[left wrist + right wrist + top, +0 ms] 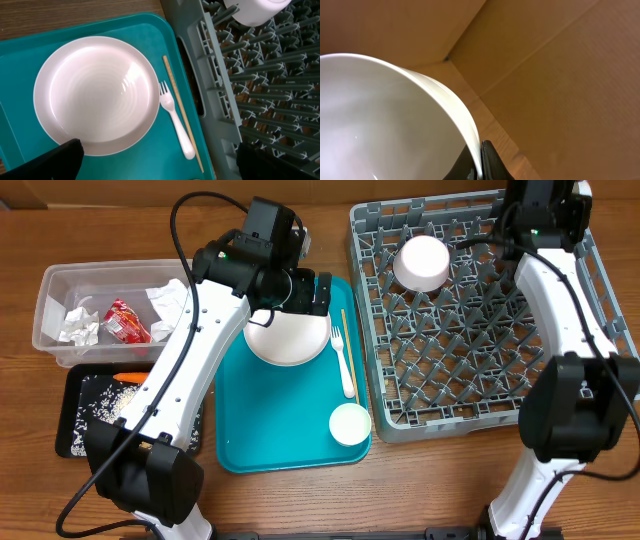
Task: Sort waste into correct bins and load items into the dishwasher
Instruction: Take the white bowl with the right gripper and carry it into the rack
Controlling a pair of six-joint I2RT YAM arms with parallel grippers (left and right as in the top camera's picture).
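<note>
A white plate [288, 340] lies on the teal tray [270, 430], with a white fork [345, 368], a wooden stick [343, 330] and a small white cup [350, 423] to its right. My left gripper [300, 292] hangs open and empty over the plate's far edge; in the left wrist view, the gripper [165, 165] spans the plate [95, 95] and fork [175, 125]. My right gripper [481, 167] is shut on the rim of a white bowl [380, 120]; overhead, its fingers are hidden under the arm [545, 215]. A white bowl [420, 262] sits over the grey rack [480, 380].
The clear tub [50, 290] at the left holds crumpled napkins [75, 325] and a red wrapper [125, 320]. In front of it, the black tray [75, 385] holds a carrot [130, 377] and crumbs [100, 408]. A cardboard wall stands behind the table.
</note>
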